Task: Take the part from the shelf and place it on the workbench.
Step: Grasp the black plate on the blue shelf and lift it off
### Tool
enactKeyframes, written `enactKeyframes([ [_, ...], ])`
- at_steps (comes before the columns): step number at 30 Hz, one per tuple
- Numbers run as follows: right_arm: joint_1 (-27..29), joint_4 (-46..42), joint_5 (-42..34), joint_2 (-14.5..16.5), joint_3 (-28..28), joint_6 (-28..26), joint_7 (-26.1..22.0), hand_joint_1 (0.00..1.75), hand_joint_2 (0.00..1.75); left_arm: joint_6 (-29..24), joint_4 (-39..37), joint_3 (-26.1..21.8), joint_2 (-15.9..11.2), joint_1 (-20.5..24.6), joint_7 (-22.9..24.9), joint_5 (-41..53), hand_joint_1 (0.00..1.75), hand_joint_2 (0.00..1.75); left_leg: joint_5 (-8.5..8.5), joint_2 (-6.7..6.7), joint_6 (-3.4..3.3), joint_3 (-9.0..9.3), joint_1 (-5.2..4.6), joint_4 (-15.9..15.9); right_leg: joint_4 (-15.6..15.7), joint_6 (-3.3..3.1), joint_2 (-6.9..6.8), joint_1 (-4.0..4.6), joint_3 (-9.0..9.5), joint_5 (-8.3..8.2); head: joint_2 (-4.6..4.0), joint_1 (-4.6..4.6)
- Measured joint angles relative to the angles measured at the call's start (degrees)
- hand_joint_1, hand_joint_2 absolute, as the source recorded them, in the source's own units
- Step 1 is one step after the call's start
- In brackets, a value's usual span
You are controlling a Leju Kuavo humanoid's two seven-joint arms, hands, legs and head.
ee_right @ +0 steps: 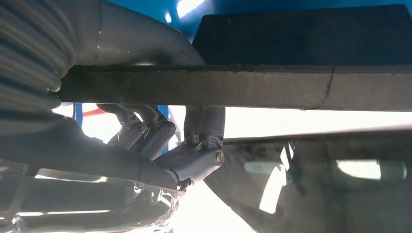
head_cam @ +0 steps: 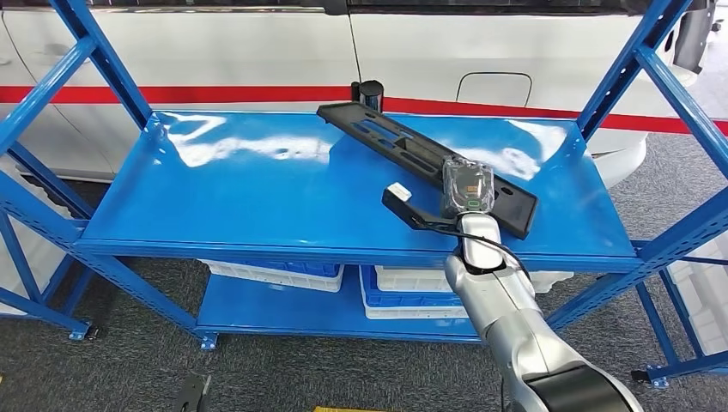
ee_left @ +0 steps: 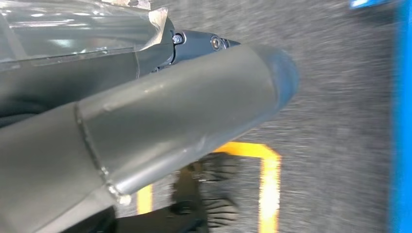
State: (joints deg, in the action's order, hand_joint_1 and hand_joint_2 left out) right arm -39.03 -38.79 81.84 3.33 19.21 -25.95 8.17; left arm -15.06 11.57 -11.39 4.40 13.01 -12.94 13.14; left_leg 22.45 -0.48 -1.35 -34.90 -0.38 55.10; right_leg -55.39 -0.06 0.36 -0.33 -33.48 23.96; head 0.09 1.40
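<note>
The part [head_cam: 403, 142] is a long flat black panel held diagonally above the blue shelf's top deck [head_cam: 257, 189], from the back centre to the front right. My right hand [head_cam: 468, 190] sits over its near right end. In the right wrist view the part's edge [ee_right: 243, 85] runs between the thumb [ee_right: 141, 43] on one side and the curled fingers [ee_right: 201, 145] on the other, so the hand grips it. My left hand [ee_left: 170, 111] hangs over the grey floor, thumb stretched out, holding nothing.
Blue uprights and diagonal braces [head_cam: 652, 60] frame both ends of the shelf. White and blue bins [head_cam: 403, 296] fill the lower deck. A white car with a red stripe [head_cam: 215, 93] stands close behind, with a black cylinder [head_cam: 369, 90] at the deck's back edge. A yellow floor line [ee_left: 269, 184] shows.
</note>
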Motion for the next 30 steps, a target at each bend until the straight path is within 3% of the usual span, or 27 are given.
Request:
enactKeyframes([
  [5,6.3,-17.6,-5.0,0.8,-4.1,0.2,-6.2,1.75,1.75,3.1,0.0,-1.3,0.3,0.5,-4.8,-0.5,0.0,0.0,0.0,0.0,0.0,-0.06,0.0,0.0,0.0,0.0,0.01,0.0,-0.1,0.0,0.0,0.0],
  [9,9.6,-31.7,-5.3,0.8,-4.5,0.1,-7.7,1.75,1.75,5.8,0.1,-2.0,0.7,1.2,-6.5,-0.6,0.0,1.75,0.01,0.01,0.0,-0.12,-0.01,0.0,0.0,0.0,0.02,-0.01,-0.17,0.01,0.0,0.01],
  [17,12.0,-49.9,-6.9,-0.5,-3.9,1.4,-8.9,1.75,1.75,7.3,0.3,-3.7,1.3,1.6,-8.0,-1.7,0.0,1.75,0.03,0.02,0.02,-0.13,-0.01,0.0,0.0,0.0,0.03,-0.01,-0.17,0.01,0.0,0.0],
  [30,12.6,-54.8,-13.6,-1.9,-2.1,1.8,-10.5,1.75,1.75,7.8,0.3,-5.9,1.4,1.5,-8.2,-2.5,0.0,1.75,0.03,0.01,0.02,-0.13,-0.01,0.0,0.0,0.0,0.03,0.0,-0.16,0.01,0.0,0.0],
])
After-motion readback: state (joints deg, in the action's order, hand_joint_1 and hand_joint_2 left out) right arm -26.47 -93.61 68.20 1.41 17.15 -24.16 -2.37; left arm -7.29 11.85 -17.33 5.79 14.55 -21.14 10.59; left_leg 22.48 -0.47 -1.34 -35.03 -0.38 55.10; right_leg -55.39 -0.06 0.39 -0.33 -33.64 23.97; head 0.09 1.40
